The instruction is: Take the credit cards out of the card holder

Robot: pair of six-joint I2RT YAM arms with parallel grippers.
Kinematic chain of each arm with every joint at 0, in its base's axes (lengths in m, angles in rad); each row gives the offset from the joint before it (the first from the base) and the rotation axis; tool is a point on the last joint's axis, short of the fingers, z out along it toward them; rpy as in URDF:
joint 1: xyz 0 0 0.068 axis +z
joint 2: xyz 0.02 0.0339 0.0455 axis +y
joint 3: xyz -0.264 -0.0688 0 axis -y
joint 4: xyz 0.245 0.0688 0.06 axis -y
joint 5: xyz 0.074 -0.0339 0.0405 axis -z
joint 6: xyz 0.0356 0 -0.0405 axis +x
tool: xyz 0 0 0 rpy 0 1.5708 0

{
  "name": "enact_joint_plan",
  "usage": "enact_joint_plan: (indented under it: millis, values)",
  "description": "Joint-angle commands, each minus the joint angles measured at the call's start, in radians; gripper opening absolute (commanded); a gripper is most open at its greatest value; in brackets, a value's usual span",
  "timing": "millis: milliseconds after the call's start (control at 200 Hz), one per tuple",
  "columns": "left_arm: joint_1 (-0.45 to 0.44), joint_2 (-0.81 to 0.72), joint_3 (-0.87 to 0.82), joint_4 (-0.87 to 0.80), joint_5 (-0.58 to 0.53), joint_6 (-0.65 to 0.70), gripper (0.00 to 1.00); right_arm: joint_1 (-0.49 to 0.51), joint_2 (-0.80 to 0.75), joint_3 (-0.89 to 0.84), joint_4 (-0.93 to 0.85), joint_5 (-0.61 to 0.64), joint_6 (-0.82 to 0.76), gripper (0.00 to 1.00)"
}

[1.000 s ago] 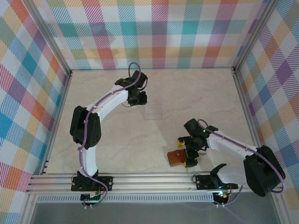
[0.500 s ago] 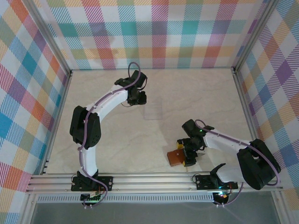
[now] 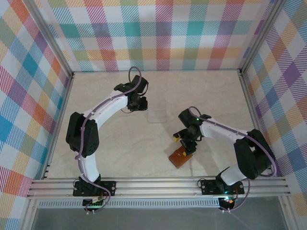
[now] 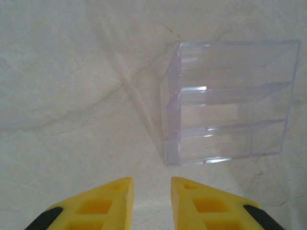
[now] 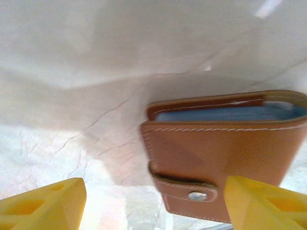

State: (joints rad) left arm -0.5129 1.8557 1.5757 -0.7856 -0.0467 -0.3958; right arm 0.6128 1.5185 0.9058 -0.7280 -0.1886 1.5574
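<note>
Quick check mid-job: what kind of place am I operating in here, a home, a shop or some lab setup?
Most likely a lab data-collection cell, not a home or shop. Colourful plaid fabric walls box in a pale marble-look tabletop, and a bare aluminium rail frame runs along its near edge.

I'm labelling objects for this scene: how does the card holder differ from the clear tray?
The card holder is opaque brown stitched leather; the tray is clear hard plastic. The holder is folded over, with a snap tab on its front; the tray is a box split by dividers. The holder lies by the right gripper; the tray lies just beyond the left gripper. Both rest on the table.
</note>
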Motion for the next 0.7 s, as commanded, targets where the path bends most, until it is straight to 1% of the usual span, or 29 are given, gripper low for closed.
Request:
enact_joint_plan:
  millis: [0, 85, 190, 235, 430, 545, 695]
  values:
    - [0.017, -0.067, -0.062, -0.007, -0.022, 0.018, 0.27, 0.016, 0.065, 0.103, -0.098, 0.025, -0.187, 0.75]
    - [0.018, -0.092, -0.102, -0.002, -0.024, 0.018, 0.27, 0.023, 0.067, 0.123, -0.149, 0.037, -0.242, 0.79]
    - [0.017, -0.110, -0.139, 0.006, -0.024, 0.014, 0.28, 0.026, 0.025, 0.081, -0.180, 0.061, -0.243, 0.84]
    - [0.017, -0.115, -0.148, 0.011, -0.022, 0.012, 0.28, 0.026, 0.003, 0.053, -0.179, 0.061, -0.232, 0.85]
    - [0.018, -0.106, -0.152, 0.026, 0.005, 0.000, 0.28, 0.030, -0.059, -0.045, -0.135, 0.045, -0.183, 0.89]
    - [0.017, -0.094, -0.137, 0.025, 0.016, -0.003, 0.28, 0.031, -0.046, -0.077, -0.084, 0.011, -0.158, 0.93]
    - [0.017, -0.089, -0.120, 0.012, 0.021, 0.005, 0.28, 0.032, -0.009, -0.098, -0.028, -0.014, -0.137, 0.93]
